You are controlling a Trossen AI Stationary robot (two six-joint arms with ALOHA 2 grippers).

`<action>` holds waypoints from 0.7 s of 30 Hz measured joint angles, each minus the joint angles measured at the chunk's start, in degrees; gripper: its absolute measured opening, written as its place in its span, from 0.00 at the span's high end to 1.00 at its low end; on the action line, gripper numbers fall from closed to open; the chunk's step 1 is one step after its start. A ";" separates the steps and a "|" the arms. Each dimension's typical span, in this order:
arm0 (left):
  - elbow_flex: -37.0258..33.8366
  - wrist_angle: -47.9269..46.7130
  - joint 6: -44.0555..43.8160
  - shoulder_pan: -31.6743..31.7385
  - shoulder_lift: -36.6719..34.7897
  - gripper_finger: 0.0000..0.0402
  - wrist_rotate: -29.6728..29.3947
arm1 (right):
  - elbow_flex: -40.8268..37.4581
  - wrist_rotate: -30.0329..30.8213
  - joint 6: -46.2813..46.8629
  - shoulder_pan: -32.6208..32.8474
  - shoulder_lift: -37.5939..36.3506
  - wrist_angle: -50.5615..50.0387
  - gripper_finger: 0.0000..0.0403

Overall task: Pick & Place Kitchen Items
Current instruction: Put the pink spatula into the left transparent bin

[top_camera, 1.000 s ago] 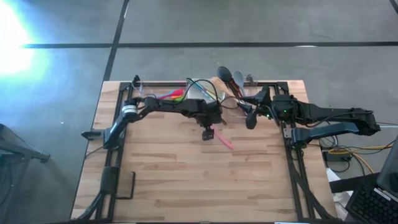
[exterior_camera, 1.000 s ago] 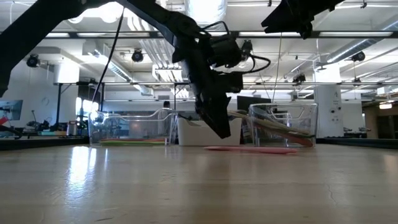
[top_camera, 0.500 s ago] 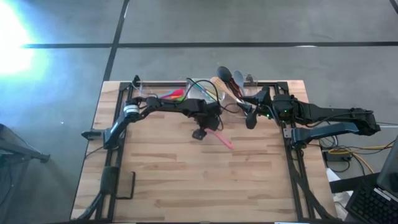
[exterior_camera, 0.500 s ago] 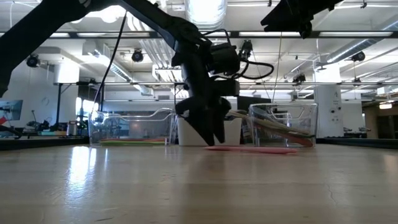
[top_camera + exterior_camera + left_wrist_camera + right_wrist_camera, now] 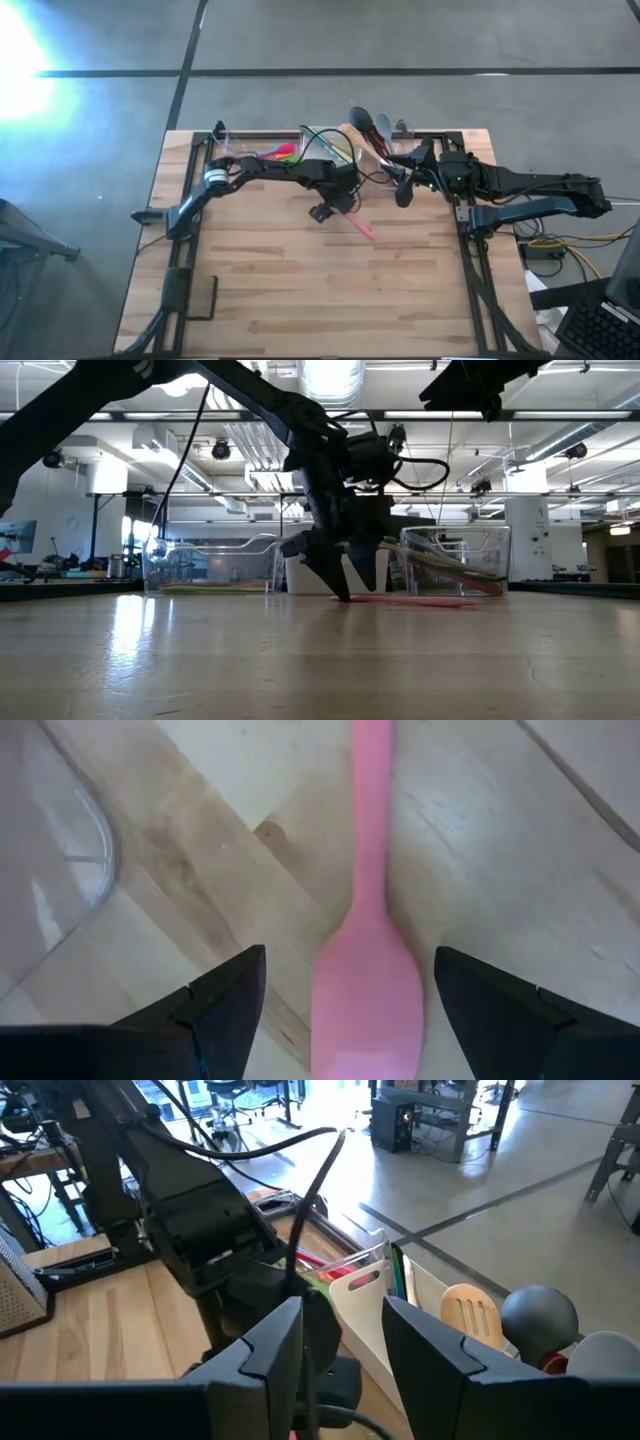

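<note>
A pink spatula point(image 5: 357, 224) is seen lying flat on the wooden table point(image 5: 300, 290), just in front of the tubs at the far edge. From above, the left gripper point(image 5: 322, 212) is found at the spatula's end nearer the table's middle, but its fingers cannot be made out there. The left wrist view supplies what is missing: the spatula's blade point(image 5: 367, 1000) lies between the two dark fingers point(image 5: 215, 1005), which are spread wide on either side of it, with bare wood visible between each finger and the blade. The handle is seen running away from the camera. A curved clear tub wall point(image 5: 60, 850) is caught at the edge of that picture.

In the low view the left gripper point(image 5: 335, 578) is shown with its fingertips down at the tabletop, at the left end of the spatula point(image 5: 405, 600), which appears only as a thin pink line in front of a clear tub point(image 5: 455, 560) holding several utensils.

The right gripper point(image 5: 403, 194) is held above the table near the right-hand tub. In the right wrist view its fingers point(image 5: 265, 1355) stand partly apart with nothing gripped between them; beyond them a wooden spatula point(image 5: 472, 1316) and a dark ladle point(image 5: 538, 1318) are shown standing in a tub.
</note>
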 joint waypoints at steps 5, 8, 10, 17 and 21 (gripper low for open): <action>1.17 -1.19 -0.72 0.72 2.26 0.28 1.55 | 0.00 0.00 -0.25 -0.04 0.00 -0.02 0.65; 1.16 -1.82 -3.00 0.85 3.63 0.28 4.09 | 0.00 0.00 -0.38 0.00 0.00 -0.04 0.64; 1.16 -2.72 -5.23 0.96 4.60 0.28 5.76 | 0.00 0.00 -0.49 0.00 0.00 -0.08 0.64; 1.16 -6.15 -10.55 0.87 7.94 0.28 8.19 | 0.00 -0.46 -0.91 0.00 0.00 -0.13 0.66; 1.03 -8.65 -13.33 0.54 8.21 0.28 9.04 | 0.00 -1.37 -0.92 0.00 0.00 -0.11 0.67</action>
